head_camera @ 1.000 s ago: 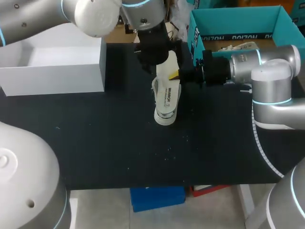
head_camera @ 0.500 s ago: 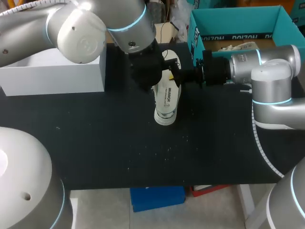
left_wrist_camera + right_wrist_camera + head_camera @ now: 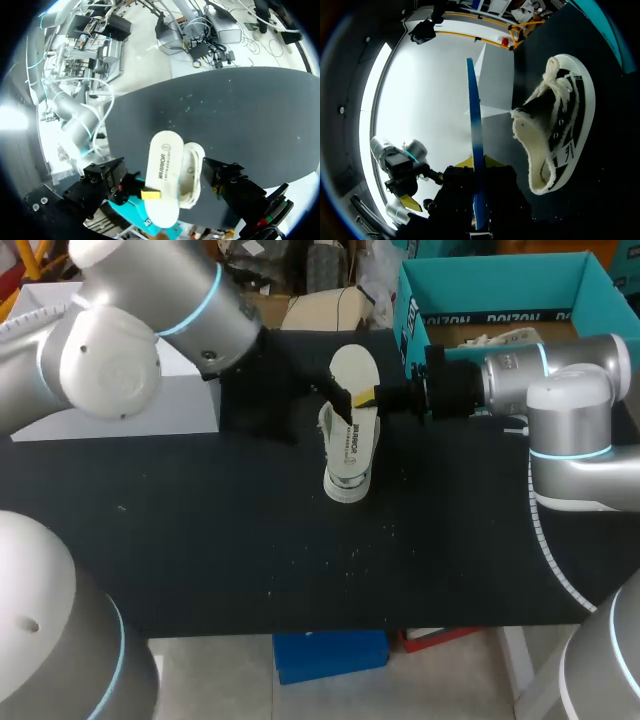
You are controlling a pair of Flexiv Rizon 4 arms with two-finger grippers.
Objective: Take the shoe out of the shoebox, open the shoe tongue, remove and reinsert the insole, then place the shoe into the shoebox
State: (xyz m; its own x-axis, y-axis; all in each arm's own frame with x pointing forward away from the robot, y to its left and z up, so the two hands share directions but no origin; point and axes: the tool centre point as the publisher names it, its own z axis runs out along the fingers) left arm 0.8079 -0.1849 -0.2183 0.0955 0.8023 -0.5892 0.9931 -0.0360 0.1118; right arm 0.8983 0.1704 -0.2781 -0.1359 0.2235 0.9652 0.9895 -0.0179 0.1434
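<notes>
The left arm has swung away from above the shoe (image 3: 350, 455) toward 10 o'clock, and its wrist no longer covers the shoe's toe. The left hand (image 3: 325, 396) now sits just beside the shoe on the 9 o'clock side; it is wide open. With that arm out of the way the insole (image 3: 354, 368) shows in full, a pale oval standing up over the toe end. The right arm has kept its place, coming in level from 3 o'clock. The right hand (image 3: 371, 397) is clamped on the insole's lower part, and the right wrist view shows the insole edge-on between its yellow tips. The shoe has not moved: it lies near the middle of the desk (image 3: 220, 540), heel toward 6 o'clock, with its laces and open collar ahead of and beside the right hand in the right wrist view.

The desk is covered in black and carries a few pale specks toward 6 o'clock. A teal shoebox (image 3: 500, 285) stands open at 1 o'clock, behind the right arm, well apart from the shoe. A white box (image 3: 110, 390) stands at 10 o'clock, partly hidden by the left arm.
</notes>
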